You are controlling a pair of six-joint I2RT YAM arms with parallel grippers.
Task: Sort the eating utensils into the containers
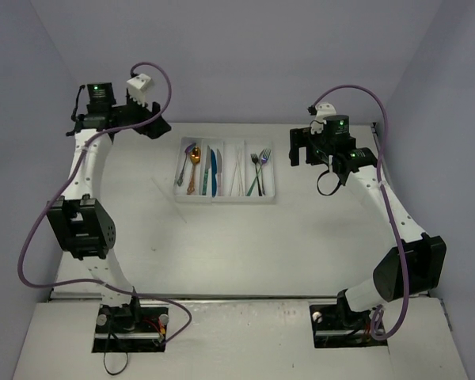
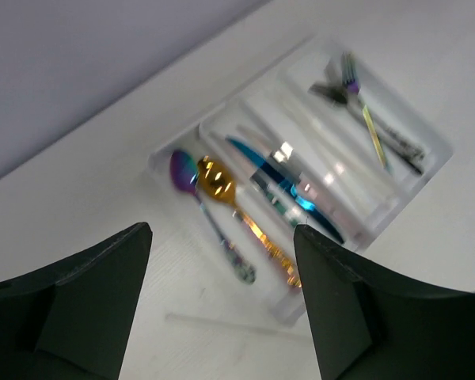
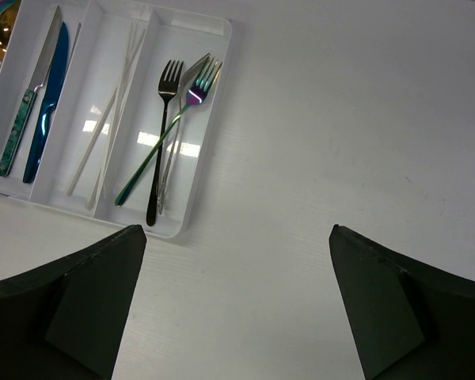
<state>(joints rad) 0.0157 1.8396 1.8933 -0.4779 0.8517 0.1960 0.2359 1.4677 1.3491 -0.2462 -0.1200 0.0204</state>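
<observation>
**One stick still outside the tray**

The white tray [image 1: 222, 197] sits upper centre in the overhead view. Left to right, its four compartments hold spoons [image 1: 193, 162], knives [image 1: 213, 168], pale sticks [image 1: 236, 170] and forks [image 1: 260, 170]. One stray stick [image 2: 229, 323] lies on the bench [image 1: 245, 253] just beside the tray, low in the left wrist view. The left fingers [image 2: 103, 277] and right fingers [image 3: 95, 277] are spread wide and hold nothing. Sorting looks nearly done. The next move likely falls to the left arm: descend, pinch the thin stick off the bench and carry it to the third compartment.
</observation>
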